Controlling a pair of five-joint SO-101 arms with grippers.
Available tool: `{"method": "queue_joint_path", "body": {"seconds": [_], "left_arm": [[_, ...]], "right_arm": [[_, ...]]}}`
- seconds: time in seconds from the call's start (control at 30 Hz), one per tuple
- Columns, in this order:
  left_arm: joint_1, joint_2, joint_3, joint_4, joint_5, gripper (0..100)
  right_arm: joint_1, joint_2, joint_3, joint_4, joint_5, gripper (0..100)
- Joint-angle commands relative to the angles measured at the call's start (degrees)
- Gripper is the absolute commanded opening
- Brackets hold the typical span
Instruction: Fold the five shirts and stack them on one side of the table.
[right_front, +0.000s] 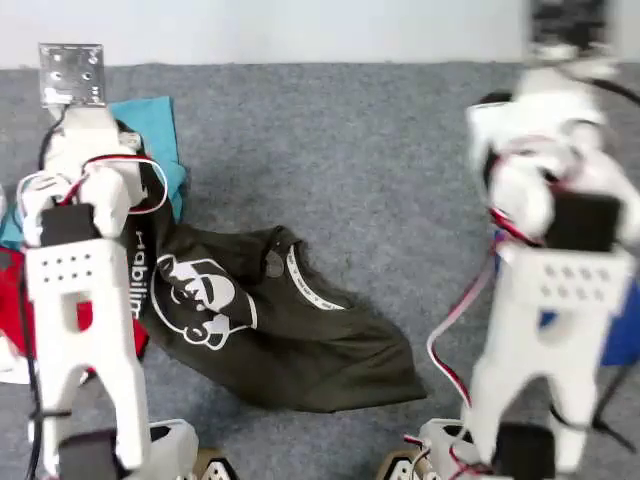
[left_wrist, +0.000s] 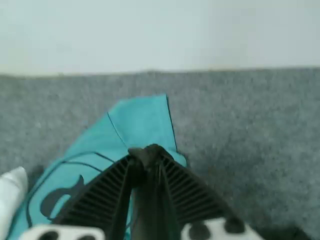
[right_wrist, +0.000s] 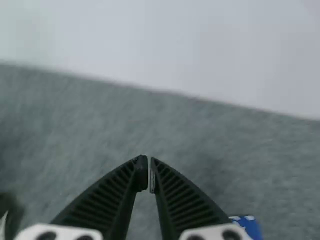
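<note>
Left gripper (left_wrist: 147, 155): shut on the dark shirt; right gripper (right_wrist: 149, 172): pinched together, empty. Table (right_front: 400, 170) upper centre open; teal shirt (right_front: 160, 120) partly hidden upper left.

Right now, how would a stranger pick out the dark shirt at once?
On the grey table, look at its middle. The dark olive shirt lies there, crumpled. Unlike the teal shirt and the red shirt at one side, it bears a white cartoon print.

left fingers (left_wrist: 116, 184) pressed together — right fingers (right_wrist: 120, 196) together too
</note>
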Motion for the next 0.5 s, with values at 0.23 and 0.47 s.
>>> {"method": "queue_joint_path", "body": {"seconds": [0.23, 0.47], "left_arm": [[0.0, 10.6, -2.8, 2.0, -0.5, 1], [0.2, 14.1, -3.0, 4.0, 4.1, 1]], "right_arm": [[-21.8, 28.2, -0.4, 3.9, 3.1, 9.1], [-31.9, 45.8, -8.8, 1.3, 3.6, 18.4]]}}
